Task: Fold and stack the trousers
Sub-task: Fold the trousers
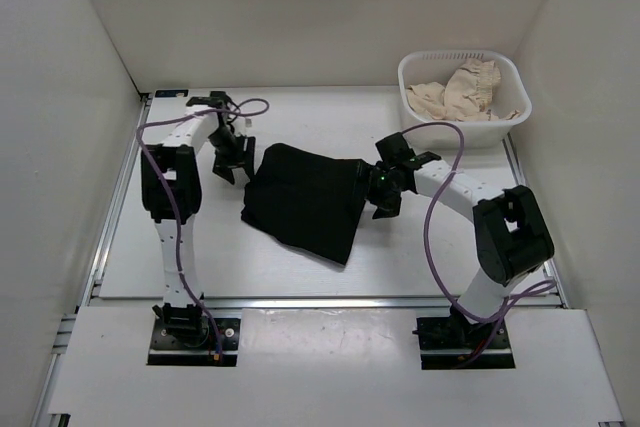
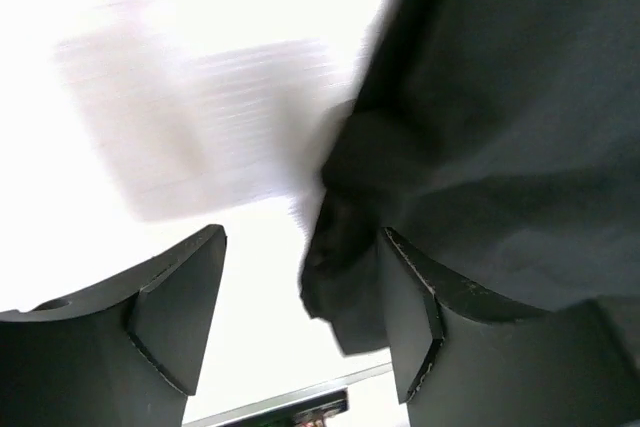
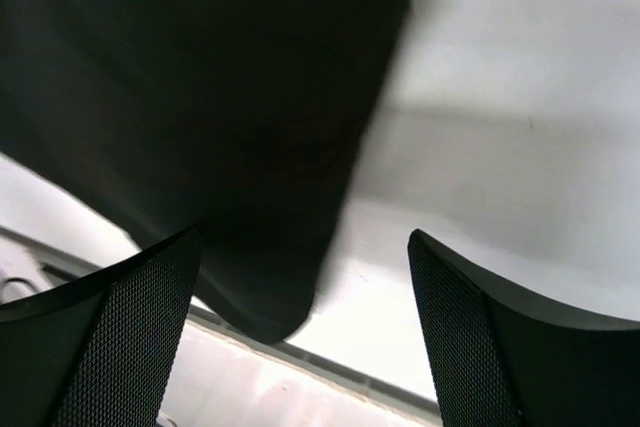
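The black trousers (image 1: 305,202) lie folded into a rough square in the middle of the table (image 1: 200,257). The left end effector (image 1: 233,173) is just off their left edge and the right end effector (image 1: 384,205) is at their right edge, both with fingers spread and pinching nothing. A white basket (image 1: 462,133) holding a beige cloth (image 1: 462,92) sits in the far right corner, well apart, and I can read no writing anywhere. The wrist views show the finger gaps, where a rumpled edge of fabric lies beside one left finger (image 2: 410,317) and a blurred fold reaches partway between the right ones.

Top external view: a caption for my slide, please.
Folded black trousers lie between the open left gripper and open right gripper.
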`<action>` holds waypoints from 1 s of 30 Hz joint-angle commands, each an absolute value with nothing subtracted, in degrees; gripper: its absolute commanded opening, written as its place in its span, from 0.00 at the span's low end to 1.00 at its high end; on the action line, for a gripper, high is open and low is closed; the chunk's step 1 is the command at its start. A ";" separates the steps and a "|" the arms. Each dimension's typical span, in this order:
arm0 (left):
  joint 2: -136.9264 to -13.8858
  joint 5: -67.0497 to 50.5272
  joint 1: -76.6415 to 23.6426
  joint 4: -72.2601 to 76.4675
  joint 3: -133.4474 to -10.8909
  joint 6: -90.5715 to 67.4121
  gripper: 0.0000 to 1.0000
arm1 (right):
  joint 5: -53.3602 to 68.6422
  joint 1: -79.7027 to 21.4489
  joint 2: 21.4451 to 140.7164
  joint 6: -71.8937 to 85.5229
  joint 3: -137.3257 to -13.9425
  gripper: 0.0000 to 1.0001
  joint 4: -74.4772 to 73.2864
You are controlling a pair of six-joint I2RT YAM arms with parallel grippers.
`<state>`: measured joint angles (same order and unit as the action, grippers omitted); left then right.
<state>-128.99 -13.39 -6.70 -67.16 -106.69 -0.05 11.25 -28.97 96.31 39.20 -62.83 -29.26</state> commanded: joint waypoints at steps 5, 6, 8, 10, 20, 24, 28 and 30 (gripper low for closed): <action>-111.98 -26.44 -0.62 -66.45 -97.58 0.00 0.72 | 16.70 -26.37 97.29 40.51 -62.14 0.88 -19.87; -111.28 -26.45 -1.31 -65.58 -93.12 0.00 0.72 | 17.57 -25.76 97.82 41.04 -62.14 0.88 -17.78; -110.13 -26.46 -1.93 -64.26 -89.23 0.00 0.72 | 18.11 -24.96 99.84 42.79 -62.14 0.89 -16.00; -110.13 -29.52 -1.93 -63.02 -85.70 0.00 0.71 | 17.50 -22.94 102.03 44.72 -62.75 0.92 -13.46; -111.53 -33.75 -3.52 -57.22 -80.95 0.00 0.62 | 21.18 -21.53 113.12 50.71 -67.59 0.78 -8.53; -110.58 -36.04 -3.52 -57.22 -82.70 0.00 0.28 | 21.18 -21.53 113.12 50.71 -66.80 0.58 -7.91; -109.69 -36.65 -4.21 -59.93 -85.33 0.00 0.14 | 21.71 -21.53 113.12 49.48 -66.80 0.51 -9.66; -111.17 -36.65 -4.74 -66.68 -88.14 0.00 0.14 | 21.71 -21.53 113.12 48.96 -66.80 0.43 -9.67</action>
<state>-112.29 -33.65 -3.57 -61.34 -83.61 -0.45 21.87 -21.30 112.22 49.82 -67.59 -8.78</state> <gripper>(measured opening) 0.162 0.454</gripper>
